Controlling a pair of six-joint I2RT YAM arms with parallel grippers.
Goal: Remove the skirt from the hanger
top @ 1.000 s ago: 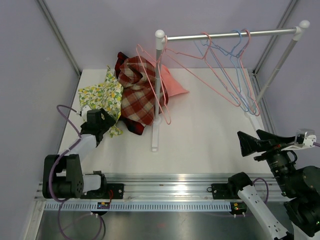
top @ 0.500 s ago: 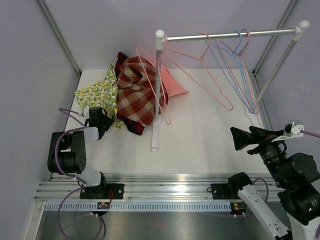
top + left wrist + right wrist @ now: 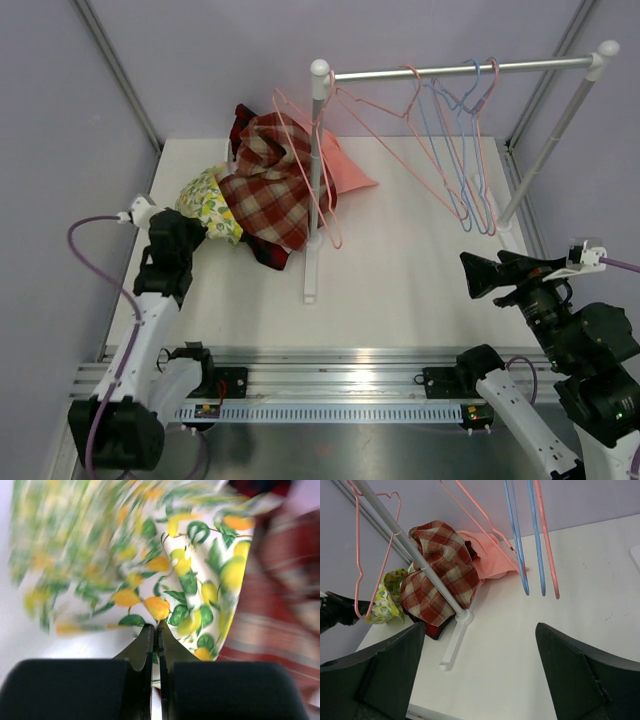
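The lemon-print skirt (image 3: 207, 203) hangs partly lifted against a red plaid cloth (image 3: 270, 180). My left gripper (image 3: 190, 228) is shut on its near edge. In the left wrist view the fingertips (image 3: 149, 632) pinch the printed cloth (image 3: 195, 590), which stays sharp while the surroundings blur. A pink hanger (image 3: 305, 150) hangs at the rail's left end over the plaid cloth. No hanger shows inside the skirt. My right gripper (image 3: 478, 278) hovers open at the right, well away; its view shows the skirt (image 3: 387, 597) far left.
A white rack (image 3: 315, 180) stands mid-table, its foot (image 3: 451, 647) pointing toward me. Pink and blue hangers (image 3: 462, 150) hang on the rail at right. A pink cloth (image 3: 345, 170) lies behind the post. Lavender-grey walls close in on both sides.
My left gripper closed on the lemon-print skirt and the arm lifted nearly straight up, bunching the spread cloth toward the plaid pile. The right gripper shifted slightly left. The hangers sway.
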